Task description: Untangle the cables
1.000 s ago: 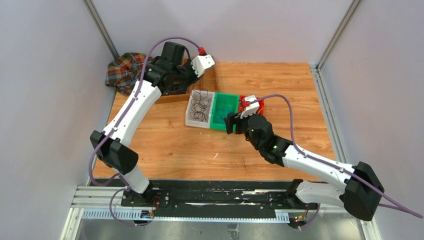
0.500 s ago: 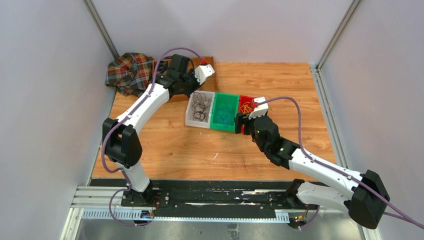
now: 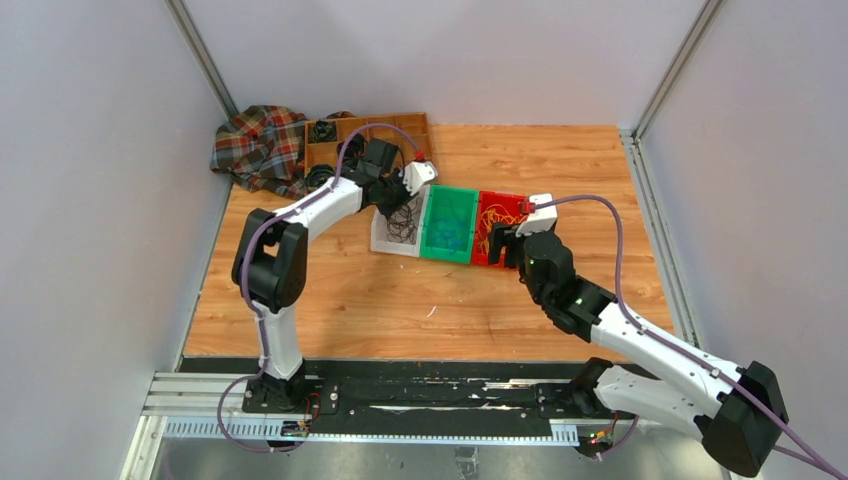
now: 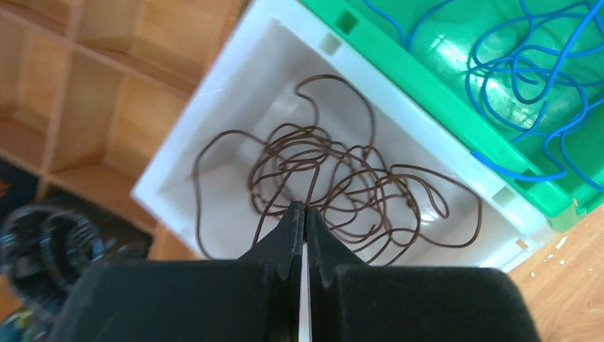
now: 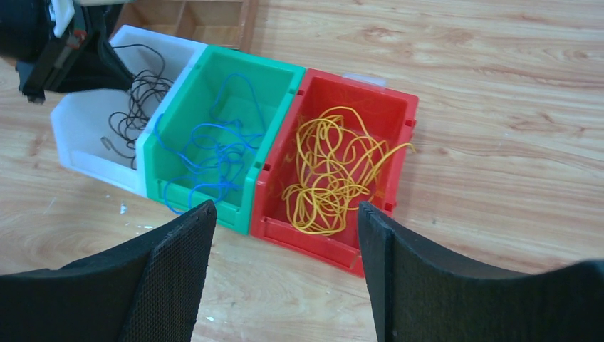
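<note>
Hovering over dark cables point(image 4: 308, 131), left hand point(image 4: 304, 212) is closed; right hand point(image 5: 285, 211) gapes above yellow cables point(image 5: 329, 172)

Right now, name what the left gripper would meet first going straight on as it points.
Probably the tangle of thin dark wire in the white plastic bin, just ahead of the closed fingers of the left gripper; the gap is hard to judge.

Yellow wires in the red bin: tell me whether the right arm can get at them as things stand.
Probably yes. The right gripper hangs open by the near side of the red bin, whose top is open, and nothing lies over the yellow wires.
</note>
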{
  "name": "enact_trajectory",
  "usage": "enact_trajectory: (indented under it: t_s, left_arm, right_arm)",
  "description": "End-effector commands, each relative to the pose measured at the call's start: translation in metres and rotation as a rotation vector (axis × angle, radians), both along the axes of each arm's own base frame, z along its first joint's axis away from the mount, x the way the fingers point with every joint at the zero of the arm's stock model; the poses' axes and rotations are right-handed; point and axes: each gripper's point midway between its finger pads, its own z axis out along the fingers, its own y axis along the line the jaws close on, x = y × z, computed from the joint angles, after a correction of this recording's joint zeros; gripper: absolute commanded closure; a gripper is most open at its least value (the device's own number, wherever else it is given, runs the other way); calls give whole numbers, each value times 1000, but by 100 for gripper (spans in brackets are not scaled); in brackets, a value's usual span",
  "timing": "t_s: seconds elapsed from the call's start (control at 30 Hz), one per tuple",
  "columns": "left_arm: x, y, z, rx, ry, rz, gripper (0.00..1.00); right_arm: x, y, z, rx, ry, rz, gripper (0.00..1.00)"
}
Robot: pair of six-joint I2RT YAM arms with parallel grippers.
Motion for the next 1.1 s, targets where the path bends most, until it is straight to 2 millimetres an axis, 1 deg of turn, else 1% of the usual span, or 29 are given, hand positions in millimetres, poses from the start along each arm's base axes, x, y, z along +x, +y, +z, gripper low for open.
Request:
enact_trajectory:
  t_s: [0.0,0.07,0.1,0.17,0.2,0.23,0.27,0.37,0.4,0.53,0.57,0.6,0.67,0.7,0.77,0.83,0.87,0.93,1.0,1.07]
  left_arm:
    - [-15,-20,-27,-6,94,-63,94]
    - [-21,-23,-32,11,138,-77,89]
    - [-22,-23,-31,16,149,-79,87]
    - [-25,-22,-24,22,155,-88,82]
    - [-26,-21,-16,24,147,-90,77]
    - [-26,-20,-6,24,136,-91,67]
    - [-28,-18,5,25,124,-95,55]
    - [-34,-11,46,5,98,-92,11]
    - [-38,-9,61,-10,96,-88,1]
    - [-52,14,115,-69,82,-4,2]
    - [-55,22,126,-84,71,20,2]
    - [-60,31,143,-107,43,43,2]
    - [-70,49,164,-149,15,89,2]
    - [-77,58,171,-168,11,101,2]
    - [-89,80,180,-203,1,141,2]
    - [-99,97,179,-243,-9,168,2]
    - [-105,108,170,-260,-17,195,2]
    - [-105,130,152,-308,-49,268,2]
    - [-96,151,131,-377,-103,373,2]
    - [-89,166,100,-415,-124,483,2]
  right_arm:
    - [2,-28,-10,-12,37,-101,28]
    - [4,-33,-7,7,42,-114,28]
    - [4,-34,-5,9,39,-115,28]
    - [5,-36,2,4,27,-117,28]
    - [6,-37,4,-1,24,-119,28]
    - [6,-38,6,-6,22,-122,28]
    - [6,-39,9,-7,17,-124,27]
    - [8,-46,16,-4,8,-142,26]
    - [8,-50,17,-2,8,-152,26]
    - [10,-70,25,-19,-12,-228,25]
    - [10,-77,28,-27,-24,-260,25]
    - [10,-87,30,-40,-35,-305,25]
    - [9,-109,32,-63,-52,-405,25]
    - [8,-121,33,-81,-61,-454,25]
    - [5,-145,30,-146,-64,-554,25]
    - [2,-169,21,-225,-52,-647,25]
    - [1,-180,13,-252,-36,-682,25]
    - [0,-200,-9,-295,15,-735,25]
    - [-3,-219,-34,-307,81,-797,24]
    - [-8,-238,-59,-260,137,-875,24]
